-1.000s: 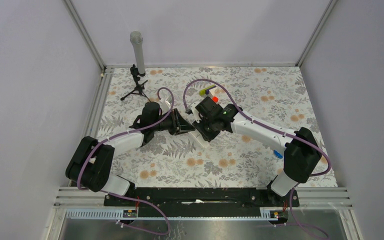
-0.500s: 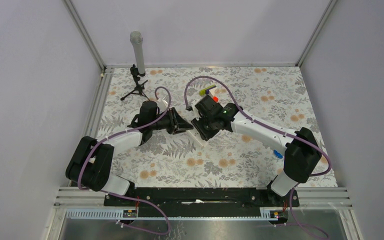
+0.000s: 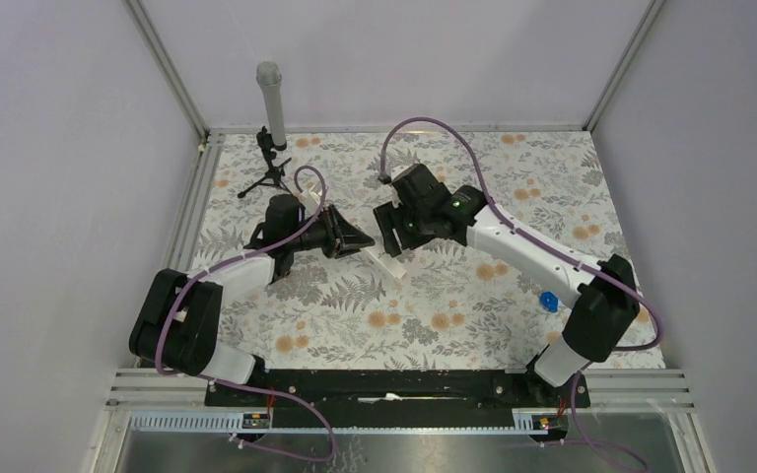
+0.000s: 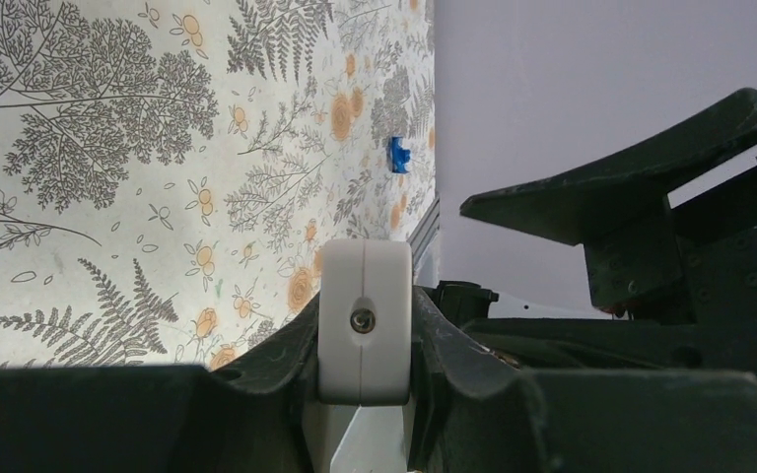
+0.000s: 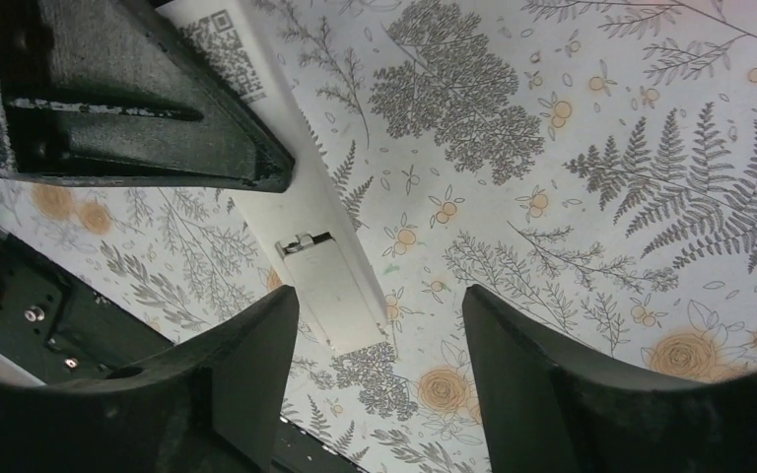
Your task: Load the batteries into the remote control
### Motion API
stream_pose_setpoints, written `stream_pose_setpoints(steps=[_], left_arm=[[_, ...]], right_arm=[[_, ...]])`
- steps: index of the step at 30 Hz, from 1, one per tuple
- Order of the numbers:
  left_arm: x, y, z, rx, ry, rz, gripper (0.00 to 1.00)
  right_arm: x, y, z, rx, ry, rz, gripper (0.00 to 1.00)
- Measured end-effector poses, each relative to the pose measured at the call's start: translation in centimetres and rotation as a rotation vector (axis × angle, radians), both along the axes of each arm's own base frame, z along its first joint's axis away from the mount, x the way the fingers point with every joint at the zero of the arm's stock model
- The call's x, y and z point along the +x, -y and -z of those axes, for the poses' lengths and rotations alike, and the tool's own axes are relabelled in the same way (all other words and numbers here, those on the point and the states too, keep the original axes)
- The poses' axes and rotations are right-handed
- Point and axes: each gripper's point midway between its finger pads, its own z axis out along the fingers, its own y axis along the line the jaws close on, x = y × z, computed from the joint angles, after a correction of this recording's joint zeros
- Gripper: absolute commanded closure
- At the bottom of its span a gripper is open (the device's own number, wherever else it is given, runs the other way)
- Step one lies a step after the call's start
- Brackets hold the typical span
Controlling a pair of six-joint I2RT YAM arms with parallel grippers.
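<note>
The remote control (image 3: 388,263) is a slim white bar held slantwise above mid-table. My left gripper (image 3: 359,239) is shut on it. In the left wrist view my left gripper (image 4: 365,317) clamps the remote's (image 4: 365,296) white end face with its small screw. My right gripper (image 3: 391,236) is open and empty just above the remote's near end. In the right wrist view my right gripper (image 5: 379,298) hangs over the remote's back (image 5: 327,292), where a closed cover and a QR label show. The batteries are not in view.
A small blue piece (image 3: 548,300) lies near the right arm's base; it also shows in the left wrist view (image 4: 397,156). A black tripod with a grey tube (image 3: 271,118) stands at the back left. The floral mat (image 3: 453,315) covers the table.
My right gripper has pulled up and back from the remote, and its arm now covers the small coloured items behind it. My left gripper has shifted slightly left and back with the remote.
</note>
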Motion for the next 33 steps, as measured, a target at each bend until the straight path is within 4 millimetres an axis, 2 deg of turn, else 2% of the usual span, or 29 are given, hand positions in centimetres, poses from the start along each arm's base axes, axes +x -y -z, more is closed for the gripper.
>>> stream_pose_setpoints(steps=[3,6,10,14,18,22,28,33], left_arm=[[0.4,-0.3,-0.6,-0.024,-0.007,-0.017,1.0],[0.7,-0.5,-1.6,-0.054,-0.007,-0.03,1.0],[0.9,-0.9,-3.7,-0.088,0.008,-0.04,1.0],[1.6,-1.1,-7.0,-0.13,0.052,-0.047,1.0],[1.9,-1.0,-9.7,-0.171,0.067,-0.056,1.0],[2.1,-1.0,-11.7,-0.199,0.079,-0.059,1.0],[1.9,-1.0,-12.6,-0.221,0.054,-0.066,1.0],[1.8,-1.0,-12.9,-0.238,0.023,-0.073,1.0]], right_arm=[[0.6,0.5,-1.3,0.062,-0.014,0.103,0.15],[1.0,1.3,-2.9,0.164,-0.015,0.22,0.08],[0.0,2.3,-5.2,0.36,-0.028,0.352,0.07],[-1.2,1.2,-7.3,0.572,-0.078,0.412,0.08],[-1.4,0.2,-7.1,0.721,-0.138,0.47,0.08],[-1.3,-0.1,-6.8,0.772,-0.17,0.509,0.08],[-0.7,-0.9,-9.8,0.899,-0.142,0.501,0.06],[-0.5,-1.1,-10.7,0.973,-0.15,0.513,0.08]])
